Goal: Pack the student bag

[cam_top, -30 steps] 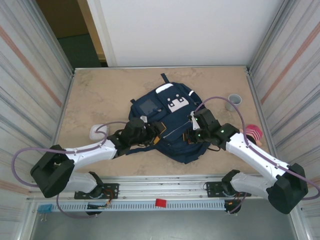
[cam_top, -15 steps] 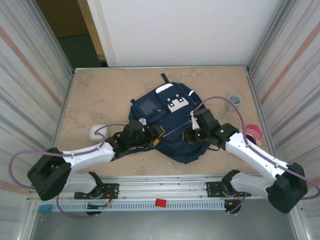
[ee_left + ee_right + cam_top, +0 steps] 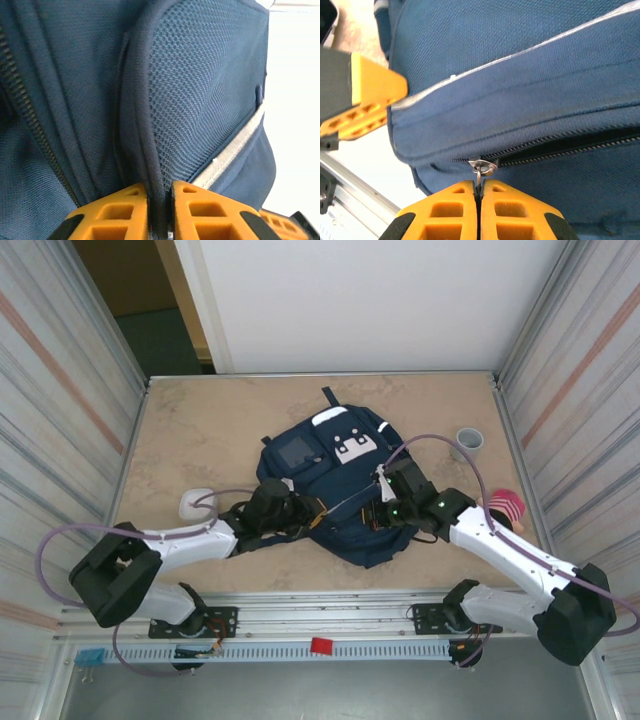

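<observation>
Left gripper (image 3: 160, 202) clamped, right gripper (image 3: 478, 195) pinched, both seemingly low

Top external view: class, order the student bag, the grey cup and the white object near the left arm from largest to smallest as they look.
1. student bag, clearly the largest.
2 and 3. white object and grey cup look about alike, so I leave them unranked.

Robot test cell, ribbed panel walls (image 3: 60, 390), aluminium rail (image 3: 330, 620), marble-look tabletop (image 3: 200, 430)
</observation>
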Available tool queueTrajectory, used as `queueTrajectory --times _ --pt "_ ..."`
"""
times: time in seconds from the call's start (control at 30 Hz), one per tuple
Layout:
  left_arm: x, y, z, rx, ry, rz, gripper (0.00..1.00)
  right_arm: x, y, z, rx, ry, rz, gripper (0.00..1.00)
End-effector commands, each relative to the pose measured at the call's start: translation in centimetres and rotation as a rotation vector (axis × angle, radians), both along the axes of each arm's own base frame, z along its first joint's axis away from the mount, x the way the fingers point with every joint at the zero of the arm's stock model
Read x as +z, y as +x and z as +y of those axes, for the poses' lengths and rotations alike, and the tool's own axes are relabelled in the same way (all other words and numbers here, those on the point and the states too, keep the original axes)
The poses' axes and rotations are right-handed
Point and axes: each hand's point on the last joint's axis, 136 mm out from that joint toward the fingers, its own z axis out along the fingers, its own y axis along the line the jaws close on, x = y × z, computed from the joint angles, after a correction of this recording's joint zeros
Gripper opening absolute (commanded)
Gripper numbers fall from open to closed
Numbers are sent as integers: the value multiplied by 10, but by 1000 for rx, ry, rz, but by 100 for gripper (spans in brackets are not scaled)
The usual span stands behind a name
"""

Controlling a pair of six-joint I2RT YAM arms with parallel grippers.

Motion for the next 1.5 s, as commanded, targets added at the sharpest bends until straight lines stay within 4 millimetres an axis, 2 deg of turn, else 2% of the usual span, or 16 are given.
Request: queueTrajectory --times 0.0,0.2,0.3,0.4,0.57,0.67,0.73,0.97,1.23,1.33,1.47 --pt "5 23 34 33 104 -77 10 13 -2 26 26 98 -27 0" --pt "25 60 75 51 160 -136 7 13 -5 70 54 157 -48 0" --pt "32 66 83 46 171 -144 10 9 1 84 50 122 -58 0" --pt "35 58 87 49 168 -128 23 10 10 93 36 117 -77 0" --pt "31 24 92 87 131 -80 40 9 14 100 50 111 -79 0" --pt "30 8 88 87 112 -70 48 7 13 100 58 105 -71 0" --pt "30 2 82 79 88 -58 50 7 11 102 65 108 -69 0" --pt "33 8 57 38 42 -63 47 7 9 106 84 115 -66 0" --pt "36 27 44 38 18 -90 41 7 6 108 102 116 -65 0" --pt "38 33 41 44 19 -104 34 6 4 107 106 112 -62 0" --pt "29 35 46 41 35 -83 18 5 3 99 99 95 -66 0"
